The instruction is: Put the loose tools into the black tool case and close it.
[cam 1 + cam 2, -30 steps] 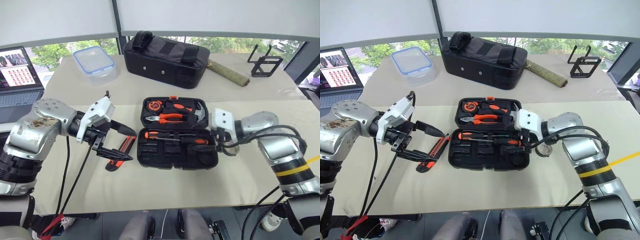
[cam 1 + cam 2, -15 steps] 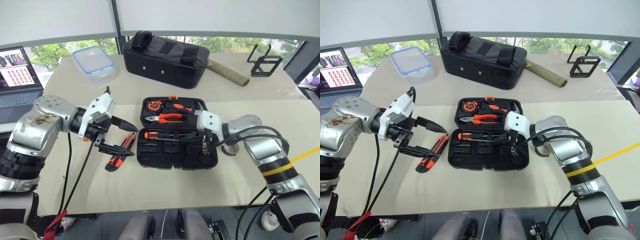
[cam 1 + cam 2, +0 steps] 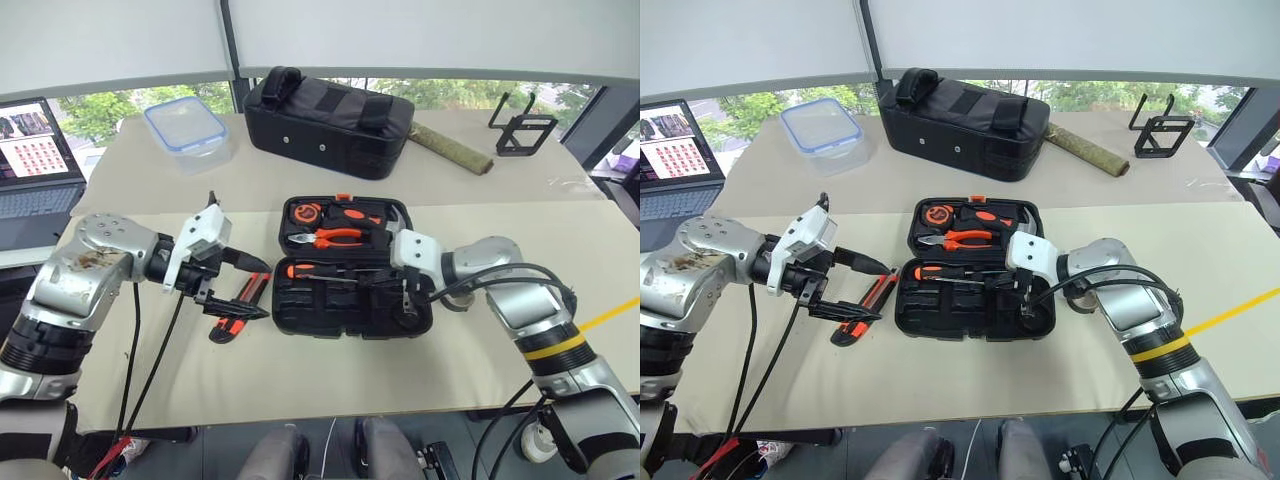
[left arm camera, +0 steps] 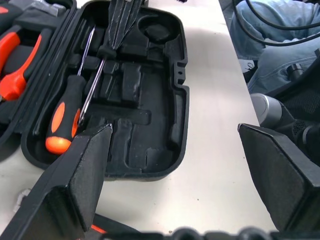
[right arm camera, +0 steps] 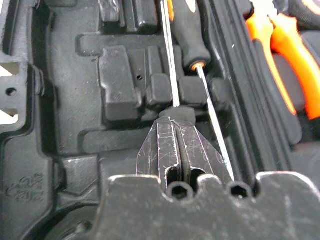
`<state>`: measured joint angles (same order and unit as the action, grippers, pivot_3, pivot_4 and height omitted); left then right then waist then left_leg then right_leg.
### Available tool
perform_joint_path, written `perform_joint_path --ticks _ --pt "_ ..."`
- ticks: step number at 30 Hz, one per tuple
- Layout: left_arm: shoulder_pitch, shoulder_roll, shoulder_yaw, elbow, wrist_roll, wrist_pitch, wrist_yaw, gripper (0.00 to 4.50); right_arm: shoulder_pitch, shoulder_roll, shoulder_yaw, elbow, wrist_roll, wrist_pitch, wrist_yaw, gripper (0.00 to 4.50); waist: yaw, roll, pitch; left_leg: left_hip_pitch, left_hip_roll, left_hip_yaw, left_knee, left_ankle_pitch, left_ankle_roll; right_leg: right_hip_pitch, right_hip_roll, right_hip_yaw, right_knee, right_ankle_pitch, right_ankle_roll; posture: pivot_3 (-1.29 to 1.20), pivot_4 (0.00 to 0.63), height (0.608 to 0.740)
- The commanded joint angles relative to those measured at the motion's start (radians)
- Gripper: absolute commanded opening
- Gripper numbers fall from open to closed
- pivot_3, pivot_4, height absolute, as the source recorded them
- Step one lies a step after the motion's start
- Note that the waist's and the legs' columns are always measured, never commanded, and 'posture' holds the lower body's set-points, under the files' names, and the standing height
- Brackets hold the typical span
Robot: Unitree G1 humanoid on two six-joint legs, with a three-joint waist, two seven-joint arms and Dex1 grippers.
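Note:
The black tool case (image 3: 352,328) lies open in the middle of the table. Two black-and-orange screwdrivers (image 4: 65,117) lie in its near half. My right gripper (image 5: 173,119) is shut, its tips down on the second screwdriver (image 5: 169,60) where the shaft meets the handle; I see nothing clamped between the fingers. To the left of the case, my left gripper (image 3: 254,288) is open, both fingers well above the orange-black utility knife (image 3: 238,303) on the table. A grey tape roll (image 3: 463,300) sits partly hidden behind my right forearm.
Pliers (image 3: 335,237), a hammer (image 3: 395,225) and a tape measure (image 3: 305,212) fill the case's far half. Behind it are a black fabric bag (image 3: 330,115), a clear lidded box (image 3: 187,130), a laptop (image 3: 35,160) and a wire holder (image 3: 523,130).
My right gripper has gone from open to shut and sunk onto the screwdriver in the case's near half. The left gripper stays open over the knife.

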<state>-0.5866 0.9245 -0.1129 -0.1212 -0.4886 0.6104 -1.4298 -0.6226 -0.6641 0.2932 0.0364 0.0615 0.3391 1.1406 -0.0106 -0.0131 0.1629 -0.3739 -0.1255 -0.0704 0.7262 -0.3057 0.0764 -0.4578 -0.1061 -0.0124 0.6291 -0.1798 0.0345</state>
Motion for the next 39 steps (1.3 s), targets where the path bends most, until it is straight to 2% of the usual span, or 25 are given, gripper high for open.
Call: perform_joint_path --ticks 1,4,11,15,20,25,35,39 --pt "0.034 0.029 0.102 -0.033 -0.015 0.02 0.069 4.31 -0.036 0.014 -0.143 -0.071 0.126 0.093 -0.025 0.06 0.0 0.0 0.0 0.0 0.0 0.0 0.0 0.0 0.0 0.0 0.0 0.0 0.0 0.0 0.0 0.0 0.15 0.715" --pt "0.101 0.054 0.176 -0.06 -0.059 0.053 0.086 4.31 -0.044 -0.007 -0.183 -0.11 0.178 0.166 -0.015 0.06 -0.002 0.001 0.001 -0.004 0.0 0.0 -0.001 0.0 0.0 -0.004 0.0 0.001 0.0 0.0 0.0 0.0 0.15 0.715" --pt "0.052 0.034 0.126 -0.083 -0.064 0.053 0.088 4.31 -0.045 0.025 -0.071 -0.042 0.115 0.121 -0.016 0.06 0.003 0.001 0.001 -0.007 0.0 0.0 0.0 0.0 0.0 -0.005 -0.002 -0.001 -0.001 0.0 0.0 0.0 0.15 0.715" --pt "0.014 0.025 0.089 -0.056 -0.042 0.028 0.071 4.31 -0.029 0.038 0.022 0.001 0.051 0.103 -0.011 0.06 0.002 0.001 0.001 -0.007 -0.001 0.0 0.0 0.0 0.0 -0.006 -0.001 -0.001 0.0 0.0 0.0 0.0 0.15 0.715" --pt "-0.016 0.019 0.066 -0.034 -0.031 0.017 0.059 4.31 -0.016 0.015 0.133 0.09 -0.113 0.049 -0.065 0.06 -0.002 0.0 0.0 -0.005 0.0 0.0 -0.001 0.0 0.0 -0.004 -0.001 -0.001 0.0 0.0 0.0 0.0 0.15 0.715" --pt "-0.025 0.015 0.063 -0.023 -0.027 0.012 0.053 4.31 -0.015 0.022 0.087 0.072 -0.085 0.103 -0.075 0.06 0.003 -0.003 -0.002 0.006 0.0 0.0 -0.002 -0.001 -0.001 0.002 0.0 -0.001 -0.002 0.0 0.0 0.0 0.15 0.715" --pt "-0.031 -0.006 0.053 -0.019 -0.024 0.007 0.057 4.31 0.0 -0.007 0.133 0.107 -0.139 0.073 -0.065 0.06 0.013 -0.005 -0.003 0.006 -0.001 0.0 -0.002 -0.001 -0.002 0.002 0.0 0.0 -0.001 0.0 0.0 0.0 0.15 0.715" --pt "-0.026 -0.007 0.057 -0.013 -0.016 0.003 0.063 4.31 -0.013 0.003 0.093 0.089 -0.099 0.066 -0.069 0.06 0.017 -0.006 -0.003 0.006 -0.001 0.0 -0.001 -0.001 -0.002 0.003 0.0 0.0 -0.001 0.0 0.0 0.0 0.15 0.715"
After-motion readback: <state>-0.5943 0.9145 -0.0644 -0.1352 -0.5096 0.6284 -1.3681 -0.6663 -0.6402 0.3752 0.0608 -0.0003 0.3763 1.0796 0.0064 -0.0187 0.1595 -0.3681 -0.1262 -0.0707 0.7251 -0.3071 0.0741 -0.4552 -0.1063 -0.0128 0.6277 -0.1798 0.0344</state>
